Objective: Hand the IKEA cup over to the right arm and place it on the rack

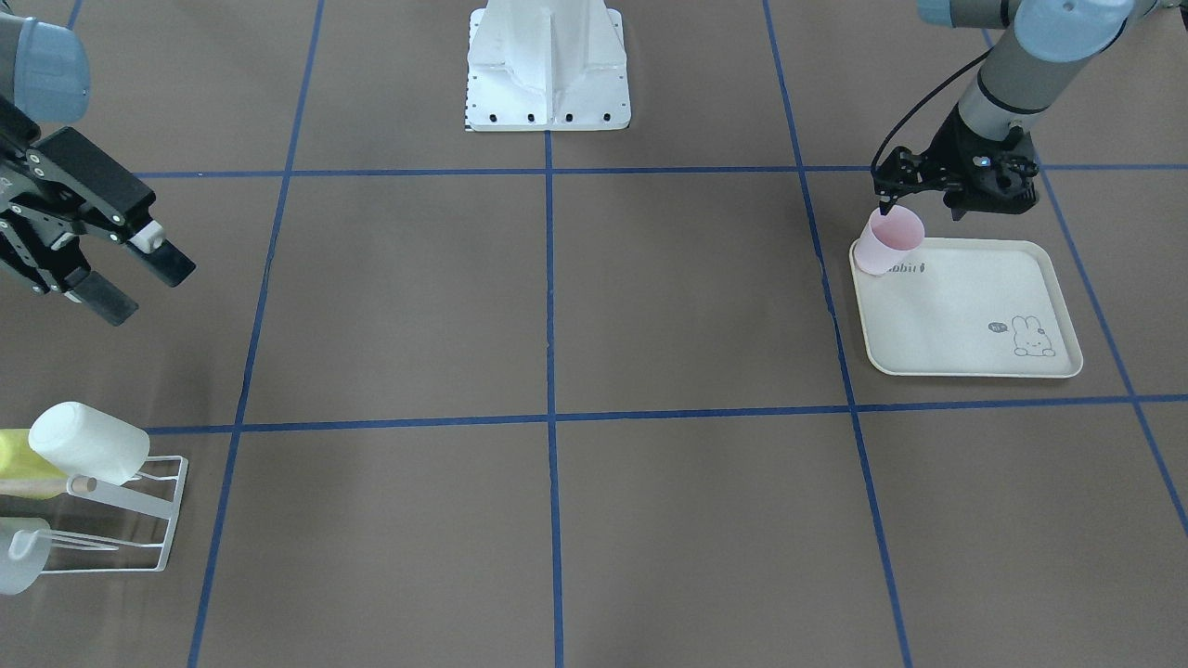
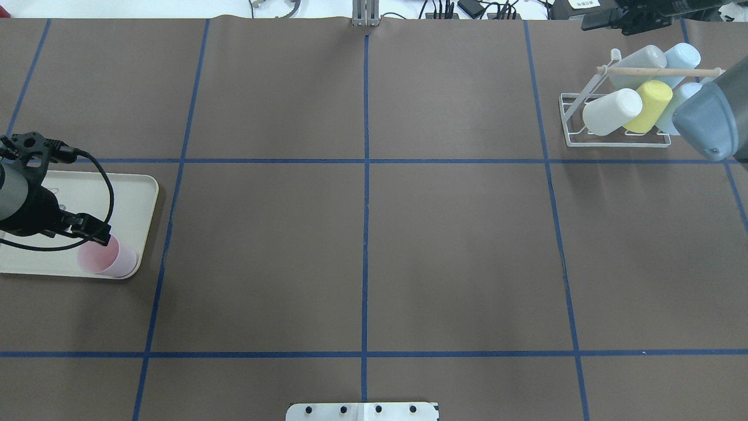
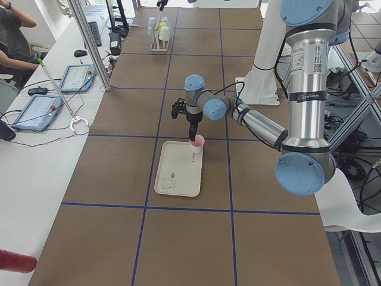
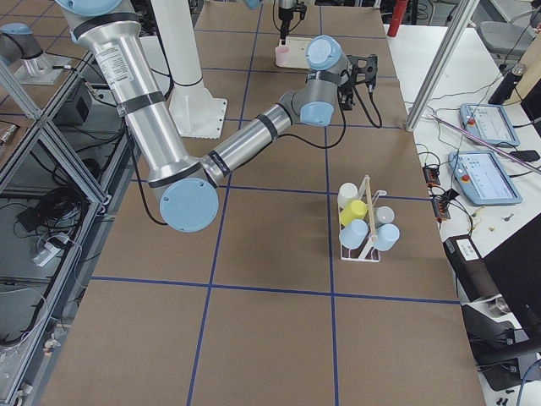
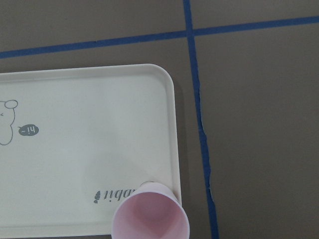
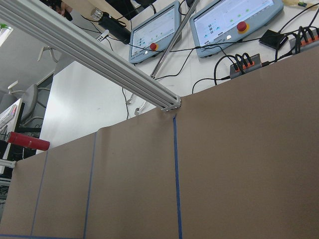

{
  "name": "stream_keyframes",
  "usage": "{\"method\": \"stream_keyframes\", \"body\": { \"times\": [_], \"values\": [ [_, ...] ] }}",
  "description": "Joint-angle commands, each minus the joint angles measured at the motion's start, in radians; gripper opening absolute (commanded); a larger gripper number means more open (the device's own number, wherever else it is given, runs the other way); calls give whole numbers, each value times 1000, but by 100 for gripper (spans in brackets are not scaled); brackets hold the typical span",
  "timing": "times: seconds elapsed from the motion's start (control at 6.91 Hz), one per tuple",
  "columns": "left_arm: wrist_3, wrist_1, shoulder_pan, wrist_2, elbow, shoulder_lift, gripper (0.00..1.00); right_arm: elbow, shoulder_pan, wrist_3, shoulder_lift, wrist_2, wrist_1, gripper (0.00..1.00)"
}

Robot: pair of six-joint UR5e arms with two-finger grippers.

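The pink IKEA cup (image 1: 889,243) stands upright in the corner of the cream rabbit-print tray (image 1: 965,315), toward the table's middle. My left gripper (image 1: 919,211), the slim black one, hovers right over it, open, one fingertip (image 1: 883,204) at the cup's rim. The left wrist view shows the cup (image 5: 150,215) from above, with no fingers in frame. The right arm's bulky black gripper (image 1: 139,283) hangs open and holds nothing, above the table near the rack (image 1: 139,520). The white wire rack (image 2: 613,140) carries several cups under its wooden dowel.
On the rack lie a white cup (image 2: 610,111), a yellow cup (image 2: 648,105) and pale blue ones. The robot's white base (image 1: 548,65) stands at mid-table edge. Blue tape lines grid the brown table. A side bench with tablets (image 3: 41,110) and a seated person (image 3: 12,36) runs along one side.
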Motion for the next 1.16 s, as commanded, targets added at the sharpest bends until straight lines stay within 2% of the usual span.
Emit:
{"method": "stream_keyframes", "body": {
  "times": [0.0,0.58,1.01],
  "values": [
    [3,-60,2,-2,70,1,100,0,-16,11,13,-2,0,100],
    [8,-61,9,1,75,16,94,-2,-15,11,16,-2,-1,100],
    [3,-60,60,-1,75,18,91,-2,-15,11,16,-2,-1,100]
  ]
}}
